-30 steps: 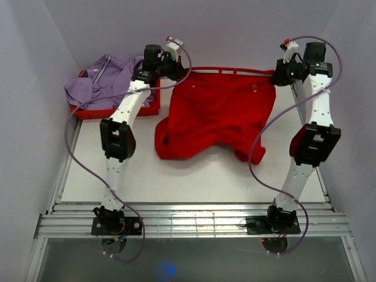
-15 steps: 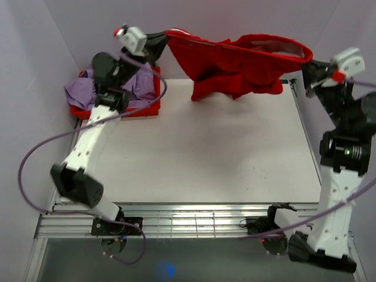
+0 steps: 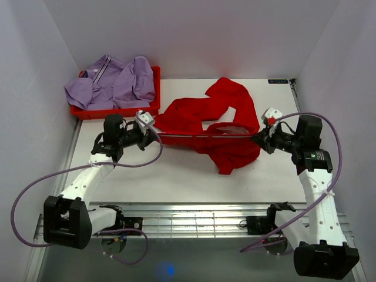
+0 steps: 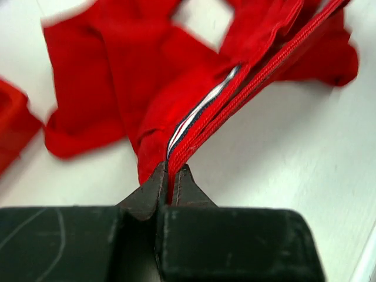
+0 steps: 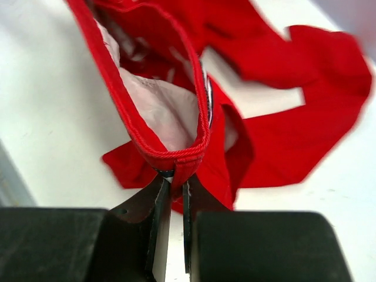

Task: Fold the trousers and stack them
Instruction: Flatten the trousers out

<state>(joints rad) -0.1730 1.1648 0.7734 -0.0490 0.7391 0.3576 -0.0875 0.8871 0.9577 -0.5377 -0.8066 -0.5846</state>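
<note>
From above I see the red trousers [image 3: 226,111] rumpled on the table [image 3: 176,176], their waistband [image 3: 205,135] stretched taut between my left gripper [image 3: 154,133] and right gripper [image 3: 257,138], with a purple garment [image 3: 111,85] in the red tray [image 3: 114,112] far left. My left wrist camera shows the fingers [image 4: 150,197] clenched on the waistband's edge. My right wrist camera shows that pair pinching the band's looped end, pale lining [image 5: 158,111] inside.
</note>
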